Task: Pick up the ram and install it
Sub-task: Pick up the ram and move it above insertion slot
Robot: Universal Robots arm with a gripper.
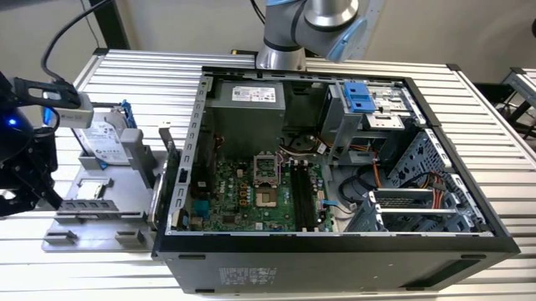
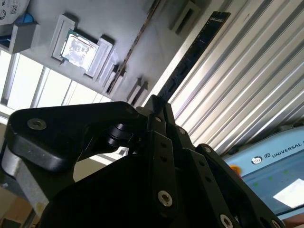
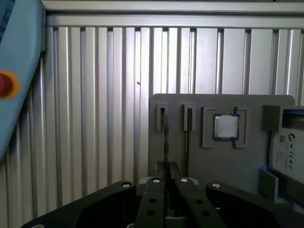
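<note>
The ram point(image 2: 192, 54) is a long, thin, dark stick held on edge above the grey holder point(image 3: 237, 161). It appears edge-on as a thin line point(image 3: 165, 137) in the first wrist view, and as a narrow stick with chips point(image 1: 86, 204) in the exterior view. My black gripper point(image 1: 49, 199) is at the exterior view's far left, at the ram's near end. In both wrist views the fingers point(image 2: 164, 142) point(image 3: 154, 199) are pressed together around the ram's end. The ram has been lifted out of the holder.
The holder carries a square silver processor point(image 3: 225, 127) point(image 2: 78, 47) and a hard drive in a blue frame point(image 1: 105, 141). To the exterior view's right stands the open computer case point(image 1: 335, 241) with its motherboard point(image 1: 243, 188) and memory slots point(image 1: 303, 197). A blue pendant with a red button point(image 3: 4, 85) lies on the ribbed table.
</note>
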